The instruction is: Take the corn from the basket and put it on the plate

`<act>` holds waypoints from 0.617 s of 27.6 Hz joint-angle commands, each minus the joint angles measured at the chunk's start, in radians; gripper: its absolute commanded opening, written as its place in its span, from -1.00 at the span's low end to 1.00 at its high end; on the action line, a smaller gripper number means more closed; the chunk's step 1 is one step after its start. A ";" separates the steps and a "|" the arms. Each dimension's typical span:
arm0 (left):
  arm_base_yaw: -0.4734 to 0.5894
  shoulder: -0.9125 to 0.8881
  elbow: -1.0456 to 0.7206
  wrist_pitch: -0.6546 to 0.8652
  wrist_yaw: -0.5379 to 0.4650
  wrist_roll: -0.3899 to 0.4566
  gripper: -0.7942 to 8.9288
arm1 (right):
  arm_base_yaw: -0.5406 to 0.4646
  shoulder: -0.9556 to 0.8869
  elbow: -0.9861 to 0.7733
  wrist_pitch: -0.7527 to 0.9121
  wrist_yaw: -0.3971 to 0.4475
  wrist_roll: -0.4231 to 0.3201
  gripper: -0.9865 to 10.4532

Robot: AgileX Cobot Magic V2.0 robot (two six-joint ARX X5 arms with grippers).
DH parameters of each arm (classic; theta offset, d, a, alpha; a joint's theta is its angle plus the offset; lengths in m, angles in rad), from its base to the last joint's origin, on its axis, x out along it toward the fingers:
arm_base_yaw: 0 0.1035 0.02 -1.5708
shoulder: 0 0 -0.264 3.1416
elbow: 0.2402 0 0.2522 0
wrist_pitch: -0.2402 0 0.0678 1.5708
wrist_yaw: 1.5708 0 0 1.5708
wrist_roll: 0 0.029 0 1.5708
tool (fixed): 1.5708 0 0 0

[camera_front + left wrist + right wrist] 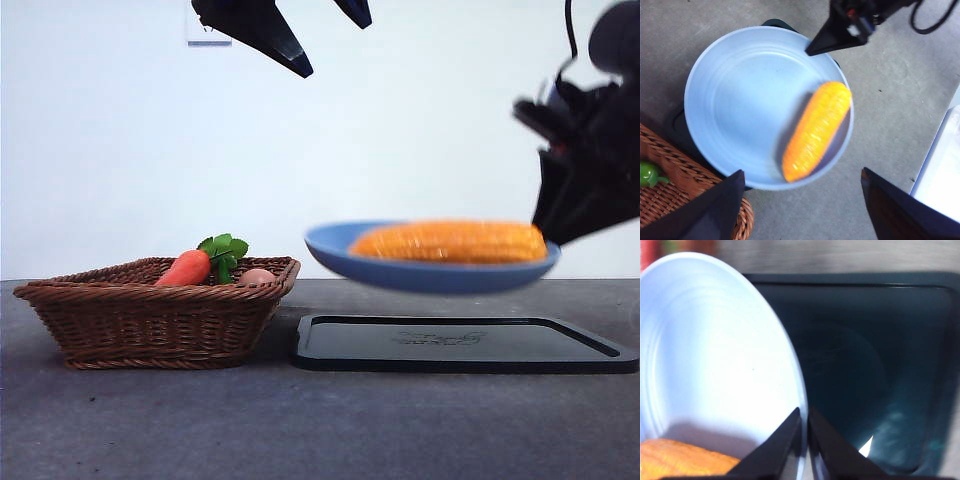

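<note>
The light-blue plate (430, 275) hangs in the air, slightly tilted, above the black tray (460, 345). My right gripper (545, 235) is shut on the plate's right rim; in the right wrist view its jaws (804, 412) pinch the plate's (715, 340) edge. The orange-yellow corn (450, 242) lies on the plate, toward the held side, and shows again as the corn (815, 130) on the plate (740, 100) and as the corn (680, 460). My left gripper (335, 45) hangs open and high, above the plate, holding nothing. The wicker basket (150, 320) stands to the left.
In the basket lie a red-orange carrot (185, 268) with green leaves and a small pale-orange round thing (257, 276). The flat black tray (865, 365) sits right of the basket, under the plate. A white object (940, 165) shows at the left wrist view's edge.
</note>
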 commanded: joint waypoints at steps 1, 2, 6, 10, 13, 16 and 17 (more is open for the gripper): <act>-0.007 0.011 0.026 0.005 -0.002 -0.003 -0.05 | -0.018 0.060 0.021 0.045 -0.008 -0.005 -0.83; -0.007 0.011 0.026 0.005 -0.002 -0.003 -0.05 | -0.026 0.080 0.021 0.061 -0.010 -0.001 -0.83; -0.007 0.011 0.026 0.005 -0.002 -0.003 -0.05 | -0.045 0.150 0.021 0.119 -0.014 0.005 -0.83; -0.007 0.011 0.026 0.011 -0.002 -0.021 -0.05 | -0.058 0.212 0.021 0.176 -0.015 0.024 -0.83; -0.007 0.011 0.026 0.011 -0.002 -0.022 -0.05 | -0.060 0.244 0.021 0.185 -0.013 0.026 -0.83; -0.007 0.011 0.026 0.009 -0.002 -0.025 -0.05 | -0.060 0.250 0.021 0.182 -0.014 0.024 -0.83; -0.007 0.011 0.026 0.008 -0.002 -0.025 -0.05 | -0.060 0.250 0.021 0.182 -0.014 0.023 -0.83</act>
